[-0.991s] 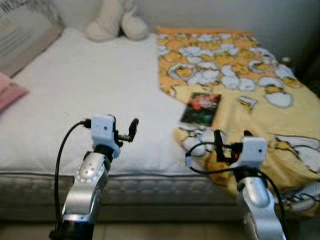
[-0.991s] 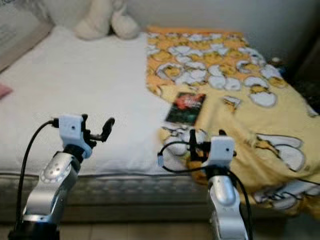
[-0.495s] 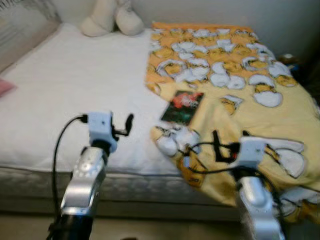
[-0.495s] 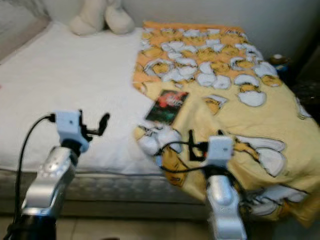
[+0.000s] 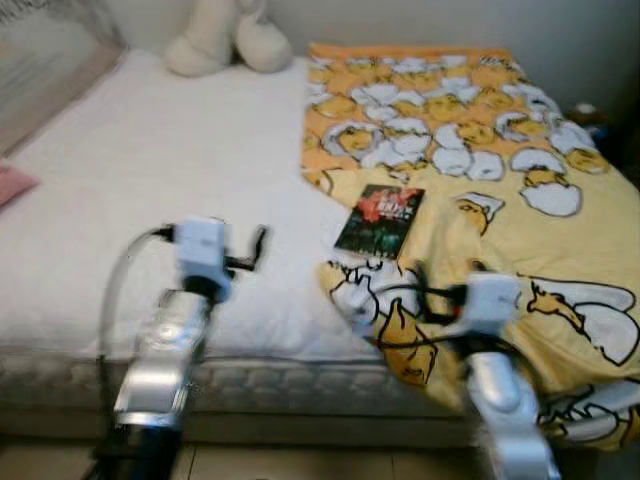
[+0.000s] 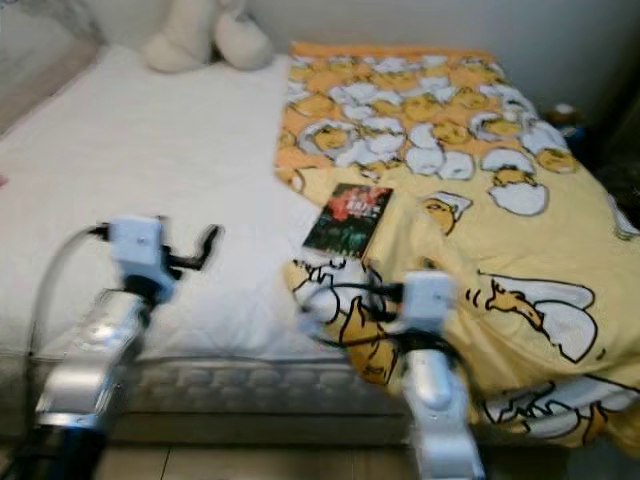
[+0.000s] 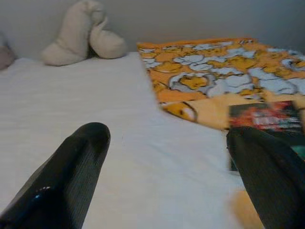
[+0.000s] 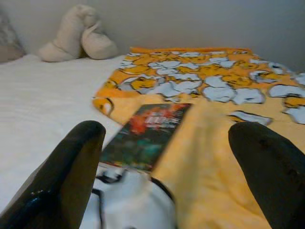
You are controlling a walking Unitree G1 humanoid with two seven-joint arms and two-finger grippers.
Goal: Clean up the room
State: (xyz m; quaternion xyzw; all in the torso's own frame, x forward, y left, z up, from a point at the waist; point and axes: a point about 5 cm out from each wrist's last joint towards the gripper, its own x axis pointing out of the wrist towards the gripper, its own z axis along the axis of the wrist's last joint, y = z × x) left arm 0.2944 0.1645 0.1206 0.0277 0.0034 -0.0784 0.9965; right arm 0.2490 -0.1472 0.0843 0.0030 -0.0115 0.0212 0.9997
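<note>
Robot stands at the near edge of the bed [image 5: 150, 170]. Book [image 5: 380, 218] lies flat on the left edge of the yellow blanket [image 5: 480, 140], which is rumpled toward the near right. Plush toy [image 5: 225, 40] at the far end.

Right gripper [image 8: 167, 157] hovers near the book, fingers spread wide, holding nothing. Left gripper [image 7: 167, 162] likewise wide open and empty, over bare sheet left of the book.

Likely step: take the book. Best approach is the right gripper reaching farther, straddling the near short edge, closing on the cover alone, not blanket cloth.
</note>
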